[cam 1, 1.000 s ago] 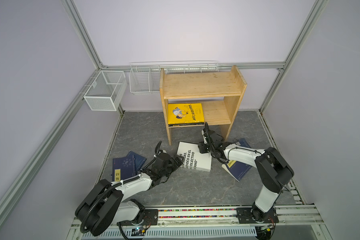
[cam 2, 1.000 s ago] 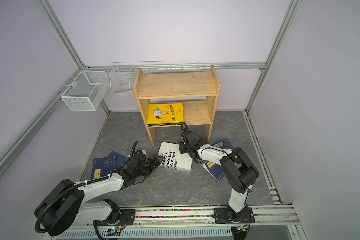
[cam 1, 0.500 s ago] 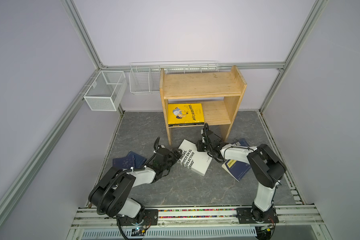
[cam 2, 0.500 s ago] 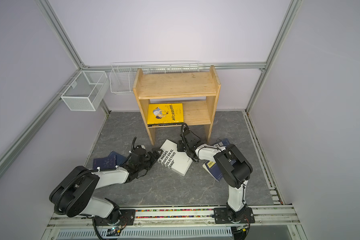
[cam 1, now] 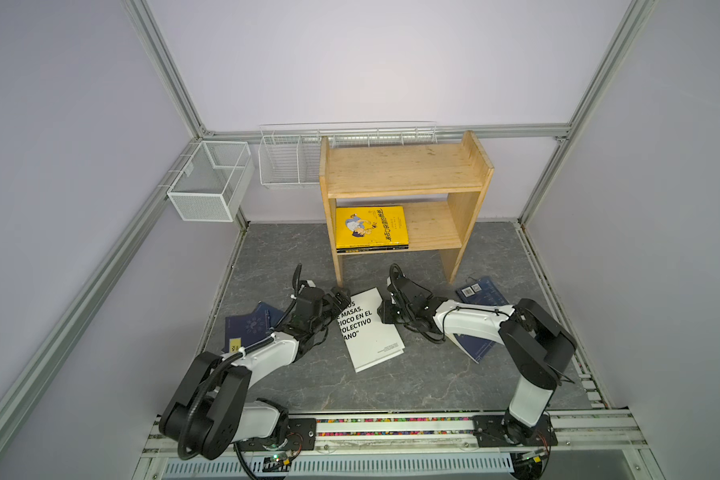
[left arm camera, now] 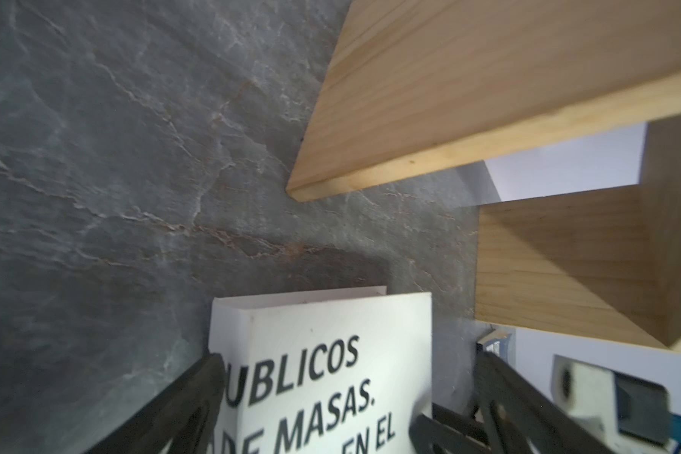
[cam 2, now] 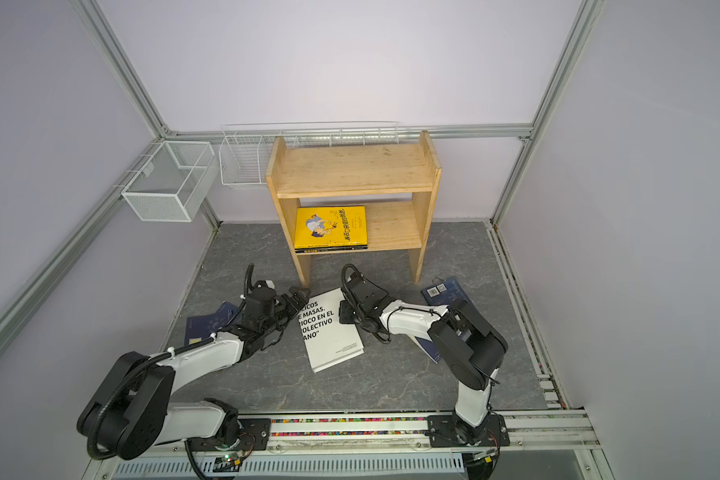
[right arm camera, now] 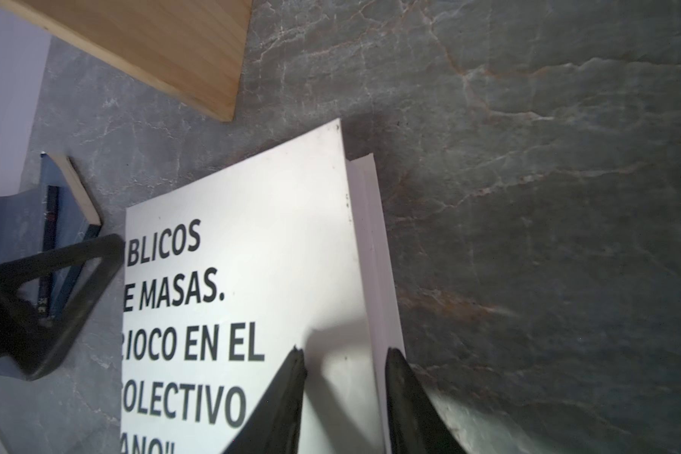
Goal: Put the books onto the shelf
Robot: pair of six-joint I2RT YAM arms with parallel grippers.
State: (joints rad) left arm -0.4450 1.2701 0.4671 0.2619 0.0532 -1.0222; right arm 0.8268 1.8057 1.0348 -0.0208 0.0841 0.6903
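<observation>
Progress partial — yellow book lies on shelf lower tier; white book, navy books on floor. Left gripper fingers wide apart beside white book; right gripper fingers astride its edge, clamp unconfirmed.

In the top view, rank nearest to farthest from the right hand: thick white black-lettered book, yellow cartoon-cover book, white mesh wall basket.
1. Thick white black-lettered book, at the right hand.
2. Yellow cartoon-cover book, lower tier of pine shelf.
3. White mesh basket, left wall.
</observation>
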